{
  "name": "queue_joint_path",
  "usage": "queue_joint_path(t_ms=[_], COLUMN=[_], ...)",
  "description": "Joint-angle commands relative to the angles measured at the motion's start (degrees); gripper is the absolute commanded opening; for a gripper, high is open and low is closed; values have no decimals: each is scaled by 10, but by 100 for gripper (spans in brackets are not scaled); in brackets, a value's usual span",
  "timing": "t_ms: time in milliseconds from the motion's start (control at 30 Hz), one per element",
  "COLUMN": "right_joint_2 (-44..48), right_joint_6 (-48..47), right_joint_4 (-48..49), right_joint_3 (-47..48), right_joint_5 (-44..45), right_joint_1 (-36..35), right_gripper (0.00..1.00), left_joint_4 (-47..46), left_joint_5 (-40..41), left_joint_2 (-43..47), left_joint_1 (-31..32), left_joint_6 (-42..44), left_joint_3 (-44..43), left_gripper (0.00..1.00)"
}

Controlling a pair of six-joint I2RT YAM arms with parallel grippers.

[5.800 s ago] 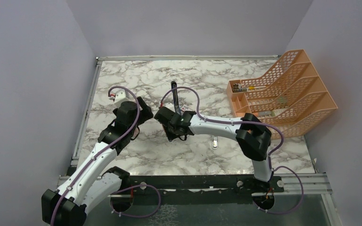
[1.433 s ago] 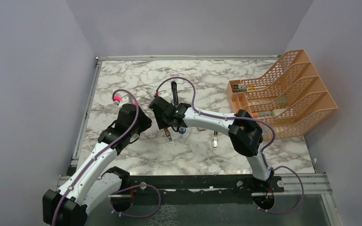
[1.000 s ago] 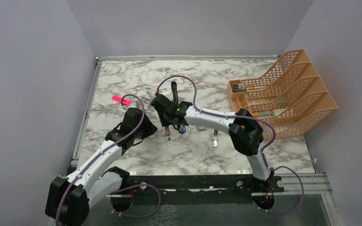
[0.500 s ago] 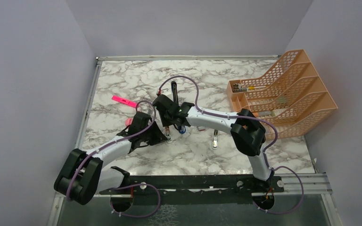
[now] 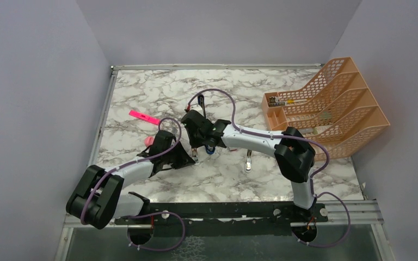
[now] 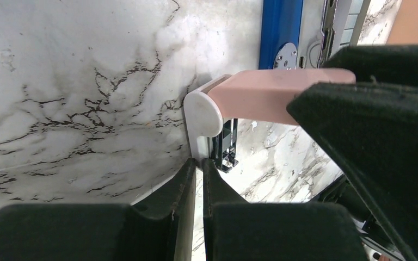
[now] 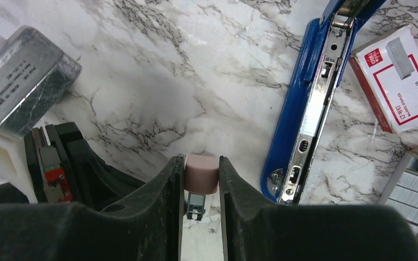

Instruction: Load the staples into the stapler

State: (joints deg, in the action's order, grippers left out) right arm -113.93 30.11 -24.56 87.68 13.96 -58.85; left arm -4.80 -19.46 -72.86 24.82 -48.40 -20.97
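Note:
The blue stapler (image 7: 288,125) lies opened flat on the marble with its silver rail up, and its blue side also shows in the left wrist view (image 6: 280,27). Grey staples (image 7: 413,196) lie at the lower right, beside their red-and-white box (image 7: 394,76). My right gripper (image 7: 201,163) is shut on a pink-and-white piece (image 7: 202,173) just left of the stapler, holding its pink top (image 6: 261,95). My left gripper (image 6: 200,162) comes from the other side. Its fingers are almost together, pinching that piece's thin white lower edge (image 6: 202,147). In the top view both grippers meet mid-table (image 5: 193,153).
A pink marker (image 5: 143,116) and a pink eraser (image 5: 149,141) lie left of the arms. A black pen-like item (image 5: 200,100) lies behind them. A small silver item (image 5: 247,163) sits to the right. An orange mesh file tray (image 5: 332,109) stands at the right edge.
My left arm has swung right from the pink marker to the centre, and its fingers have narrowed onto the white edge. The right gripper keeps its hold and shifted slightly towards the back of the table.

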Motion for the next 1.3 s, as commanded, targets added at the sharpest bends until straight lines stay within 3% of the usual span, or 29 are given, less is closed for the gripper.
queue_joint_path(t_ms=[0,500,1000,1267], right_joint_2=[29,31,-15,-47], right_joint_6=[21,56,69,70], right_joint_4=[-21,-37,-54,-72], right_joint_3=[-33,-86,-77,-44], right_joint_5=[-37,-7,-32,-27], right_joint_1=[-18,-48,-50,-49], right_gripper=[27,26,26,26], left_joint_4=[-13,2,29,77], left_joint_5=[25,44,55,93], left_joint_2=[-21,-22,9,64], left_joint_1=[4,3,3,3], left_joint_6=[-1,1,-2,-9], left_joint_3=[7,-3,-11,-16], left_gripper=[9,8,8,15])
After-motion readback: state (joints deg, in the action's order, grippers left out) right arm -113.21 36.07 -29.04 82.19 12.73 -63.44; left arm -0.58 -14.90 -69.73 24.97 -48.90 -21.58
